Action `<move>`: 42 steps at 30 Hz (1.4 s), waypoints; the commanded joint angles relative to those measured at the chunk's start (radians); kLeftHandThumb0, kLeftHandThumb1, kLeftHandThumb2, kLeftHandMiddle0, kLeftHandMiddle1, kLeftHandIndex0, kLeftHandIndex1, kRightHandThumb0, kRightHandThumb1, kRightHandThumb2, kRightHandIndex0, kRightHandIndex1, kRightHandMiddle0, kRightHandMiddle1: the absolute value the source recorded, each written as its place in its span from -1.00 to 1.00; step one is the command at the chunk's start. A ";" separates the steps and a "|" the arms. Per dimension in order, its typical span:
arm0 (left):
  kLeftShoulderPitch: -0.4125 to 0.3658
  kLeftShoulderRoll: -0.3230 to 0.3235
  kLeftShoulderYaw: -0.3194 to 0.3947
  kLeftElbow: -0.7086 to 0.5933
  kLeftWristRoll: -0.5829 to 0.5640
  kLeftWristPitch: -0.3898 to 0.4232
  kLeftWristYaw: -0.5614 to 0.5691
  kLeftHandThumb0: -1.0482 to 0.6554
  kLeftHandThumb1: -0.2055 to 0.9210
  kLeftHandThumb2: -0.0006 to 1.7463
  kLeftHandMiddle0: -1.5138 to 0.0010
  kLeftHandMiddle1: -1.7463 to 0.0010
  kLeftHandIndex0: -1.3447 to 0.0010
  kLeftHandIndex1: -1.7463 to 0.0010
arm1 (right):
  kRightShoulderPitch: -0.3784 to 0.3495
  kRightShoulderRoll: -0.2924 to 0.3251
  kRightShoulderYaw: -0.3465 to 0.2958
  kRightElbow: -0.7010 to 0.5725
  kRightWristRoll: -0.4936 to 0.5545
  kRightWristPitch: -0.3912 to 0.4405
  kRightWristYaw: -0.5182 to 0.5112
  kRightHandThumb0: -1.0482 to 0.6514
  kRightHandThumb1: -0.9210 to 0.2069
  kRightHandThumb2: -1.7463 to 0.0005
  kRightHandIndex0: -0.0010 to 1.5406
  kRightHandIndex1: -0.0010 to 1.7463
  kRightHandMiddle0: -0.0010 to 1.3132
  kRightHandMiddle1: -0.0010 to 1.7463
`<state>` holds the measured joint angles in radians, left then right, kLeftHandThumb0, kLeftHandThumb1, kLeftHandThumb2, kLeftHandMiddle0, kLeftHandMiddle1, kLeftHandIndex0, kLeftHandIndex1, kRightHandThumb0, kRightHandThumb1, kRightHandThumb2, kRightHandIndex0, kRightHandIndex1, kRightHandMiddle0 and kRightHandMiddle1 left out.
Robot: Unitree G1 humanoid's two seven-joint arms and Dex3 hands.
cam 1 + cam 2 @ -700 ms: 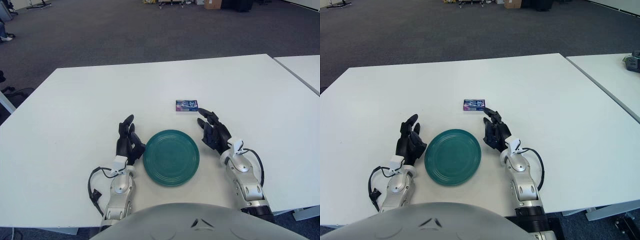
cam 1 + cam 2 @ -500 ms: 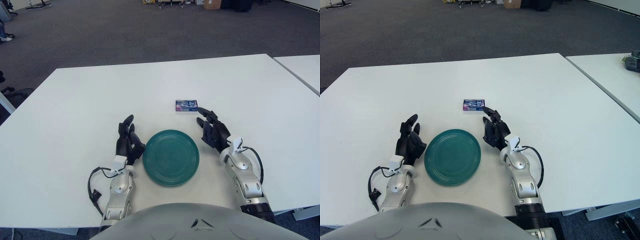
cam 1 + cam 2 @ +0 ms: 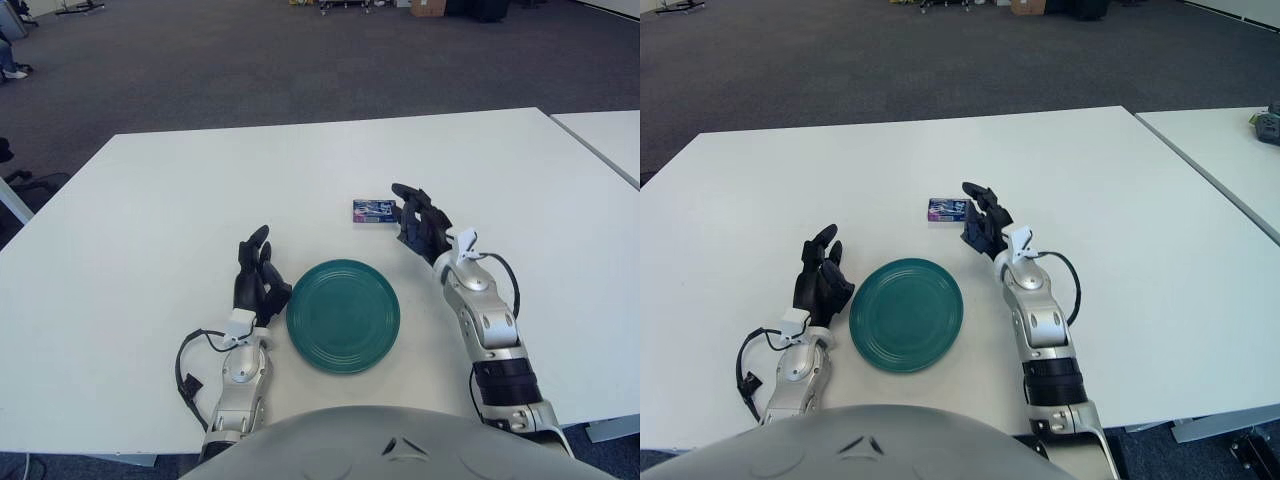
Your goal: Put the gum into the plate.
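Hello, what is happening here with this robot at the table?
The right robot hand is stretched out beside the gum pack on the white table, fingers spread, not grasping it yet. The green plate holds nothing and lies nearer the robot. The left robot hand rests open on the table, left of the plate.

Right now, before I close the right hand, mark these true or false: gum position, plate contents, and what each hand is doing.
1. The gum pack lies on the table, outside the plate. True.
2. The green plate already holds the gum. False: the plate has nothing in it.
3. The right hand is beside the gum pack, on its right, fingers spread. True.
4. The right hand has lifted the gum off the table. False: the pack lies flat on the table, not grasped.
5. The left hand rests on the table left of the plate. True.
6. The left hand grips the plate rim. False: it holds nothing.
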<state>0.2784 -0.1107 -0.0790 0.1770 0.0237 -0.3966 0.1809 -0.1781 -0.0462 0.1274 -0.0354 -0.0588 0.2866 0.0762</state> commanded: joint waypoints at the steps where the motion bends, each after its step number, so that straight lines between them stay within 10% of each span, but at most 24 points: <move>1: -0.004 -0.036 0.015 0.075 -0.017 -0.010 0.009 -0.95 1.00 0.24 0.48 0.96 0.92 0.01 | -0.157 -0.019 0.061 0.094 -0.123 -0.074 -0.054 -0.66 -1.00 0.06 -0.47 -0.91 -1.00 -0.16; 14: -0.007 -0.057 0.018 0.079 -0.034 -0.082 0.025 -0.92 1.00 0.15 0.35 0.91 0.88 -0.03 | -0.406 -0.135 0.275 0.412 -0.506 -0.256 -0.152 -0.56 -1.00 0.34 -0.45 -0.92 -0.94 0.02; 25: -0.008 -0.061 0.003 0.074 -0.026 -0.085 0.033 -0.95 1.00 0.13 0.34 0.91 0.88 -0.04 | -0.585 -0.165 0.388 0.664 -0.637 -0.386 -0.136 -0.55 -1.00 0.43 -0.47 -0.94 -0.99 0.02; 42: -0.003 -0.057 -0.023 0.064 0.007 -0.073 0.066 -0.94 1.00 0.16 0.36 0.93 0.88 -0.03 | -0.646 -0.123 0.523 1.040 -0.728 -0.503 -0.179 -0.61 -1.00 0.41 -0.46 -0.96 -1.00 -0.17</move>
<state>0.2487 -0.1149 -0.0895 0.2161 0.0215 -0.4918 0.2381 -0.8075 -0.1736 0.6364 0.9441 -0.7710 -0.2057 -0.0907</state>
